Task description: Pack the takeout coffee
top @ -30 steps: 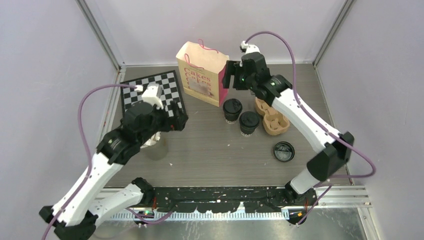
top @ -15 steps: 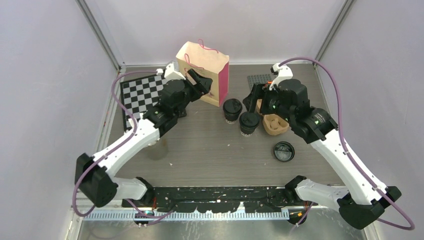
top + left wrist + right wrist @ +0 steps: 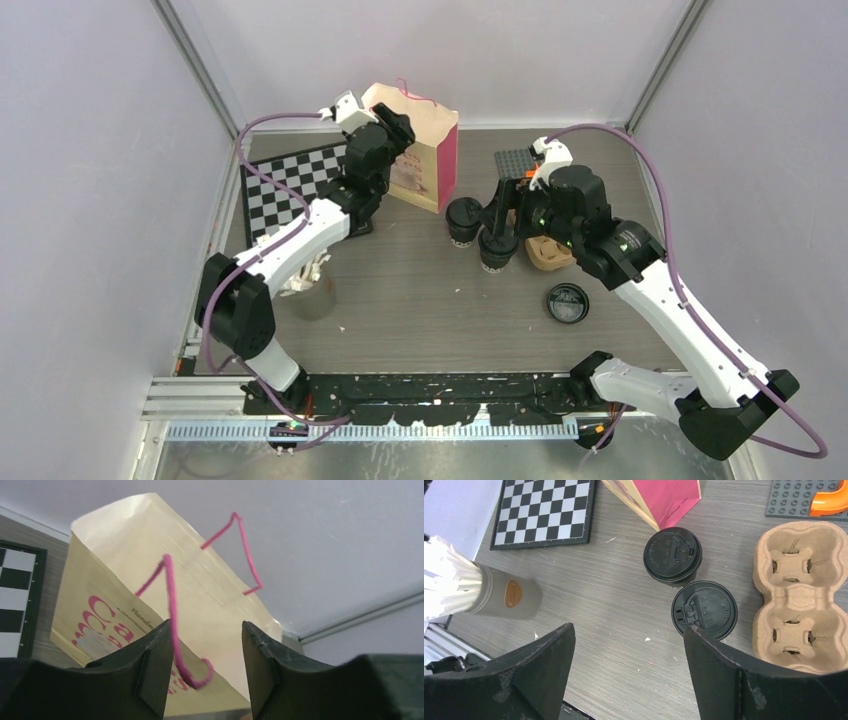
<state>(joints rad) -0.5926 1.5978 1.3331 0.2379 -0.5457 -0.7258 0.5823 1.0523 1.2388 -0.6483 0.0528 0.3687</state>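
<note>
Left pincer [image 3: 206,639] stands apart astride the handle [image 3: 169,590] of the bag [image 3: 115,555], not clamped. Right pincer [image 3: 628,636], wide apart, hovers over two lidded cups [image 3: 672,556] standing side by side on the surface [image 3: 599,590] beside the carrier [image 3: 799,595]. They look light and crushable, so grip the sleeve gently.

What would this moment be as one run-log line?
left tool: open, astride pink bag handle | right tool: open, above lidded cups | cups: on table, beside empty carrier
</note>
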